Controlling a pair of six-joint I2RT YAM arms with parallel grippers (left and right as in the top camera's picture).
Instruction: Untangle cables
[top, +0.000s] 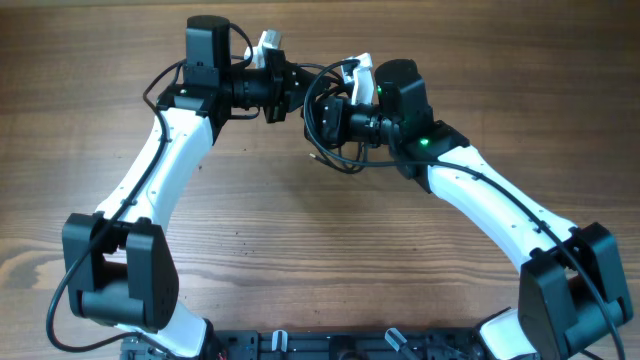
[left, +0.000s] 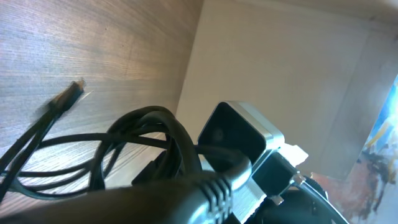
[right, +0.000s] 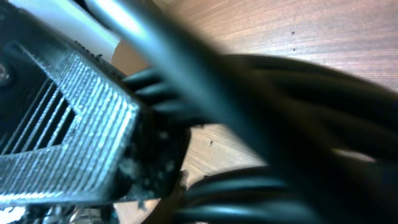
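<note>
The cables (top: 335, 160) are a knot of thin black cords held off the wooden table between my two grippers at the far middle. My left gripper (top: 290, 92) is shut, and one thick cord with a ribbed collar (left: 214, 190) fills the bottom of the left wrist view. Loose loops (left: 146, 124) hang beyond it, and a small plug (left: 73, 93) dangles above the wood. My right gripper (top: 328, 118) is shut on the bundle from the right. In the right wrist view several cords (right: 298, 106) run across next to its ribbed finger pad (right: 68, 143).
The right arm's grey wrist camera housing (left: 239, 134) sits very close to my left gripper. Both white arms (top: 160, 160) (top: 490, 200) reach in from the near corners. Bare wooden table (top: 300, 260) lies in front of the bundle.
</note>
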